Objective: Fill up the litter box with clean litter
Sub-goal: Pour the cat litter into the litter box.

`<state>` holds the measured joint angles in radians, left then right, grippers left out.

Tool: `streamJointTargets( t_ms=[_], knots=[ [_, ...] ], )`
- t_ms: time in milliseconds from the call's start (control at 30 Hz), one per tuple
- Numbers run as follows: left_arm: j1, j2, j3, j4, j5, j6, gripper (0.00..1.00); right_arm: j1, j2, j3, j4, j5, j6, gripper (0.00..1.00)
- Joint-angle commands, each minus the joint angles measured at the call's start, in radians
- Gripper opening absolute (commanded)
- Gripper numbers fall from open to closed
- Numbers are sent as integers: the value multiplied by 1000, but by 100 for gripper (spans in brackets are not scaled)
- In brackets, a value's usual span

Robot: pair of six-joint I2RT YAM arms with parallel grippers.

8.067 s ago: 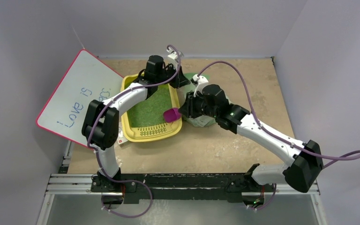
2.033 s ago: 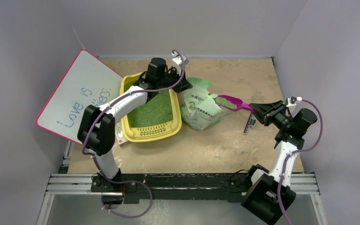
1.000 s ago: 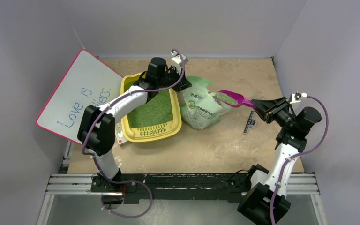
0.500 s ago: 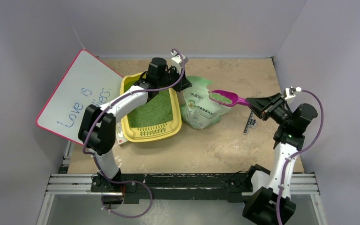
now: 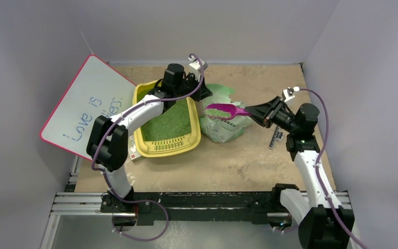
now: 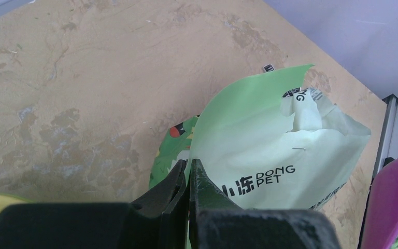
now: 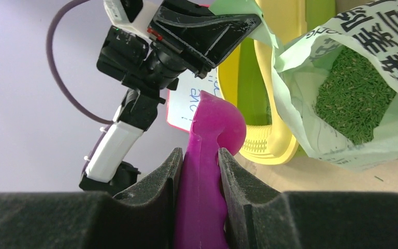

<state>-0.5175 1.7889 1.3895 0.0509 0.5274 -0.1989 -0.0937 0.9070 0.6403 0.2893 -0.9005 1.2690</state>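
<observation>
The filled purple scoop, gripped by the right fingers, was brought toward the litter box, the bag being pinched by the left fingers.

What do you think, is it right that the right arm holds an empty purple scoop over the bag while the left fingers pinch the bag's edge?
Not empty: the top view shows green litter in the scoop. Otherwise right: the right fingers hold the purple scoop over the bag while the left fingers pinch the bag's edge.
</observation>
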Motion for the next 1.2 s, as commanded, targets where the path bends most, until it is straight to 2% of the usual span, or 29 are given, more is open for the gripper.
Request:
streamJointTargets(
  t_ms=[0,300,500,667,833,1033,1167],
  knots=[
    [-4,1,38,45,-1,-13,0,115,48,81,94,121,-13,0],
    [-3,13,41,53,-18,-31,0,322,201,127,189,249,-37,0],
    [3,33,51,71,-15,-60,0,484,319,188,204,431,-137,0],
    [12,36,47,72,-15,-71,0,638,417,301,93,637,-355,0],
    [19,26,32,70,-16,-70,0,737,417,369,-8,856,-570,0],
    [19,27,26,75,-12,-74,0,771,386,409,-79,933,-735,0],
    [19,27,27,82,-11,-80,0,787,392,415,-58,912,-782,0]
  ],
)
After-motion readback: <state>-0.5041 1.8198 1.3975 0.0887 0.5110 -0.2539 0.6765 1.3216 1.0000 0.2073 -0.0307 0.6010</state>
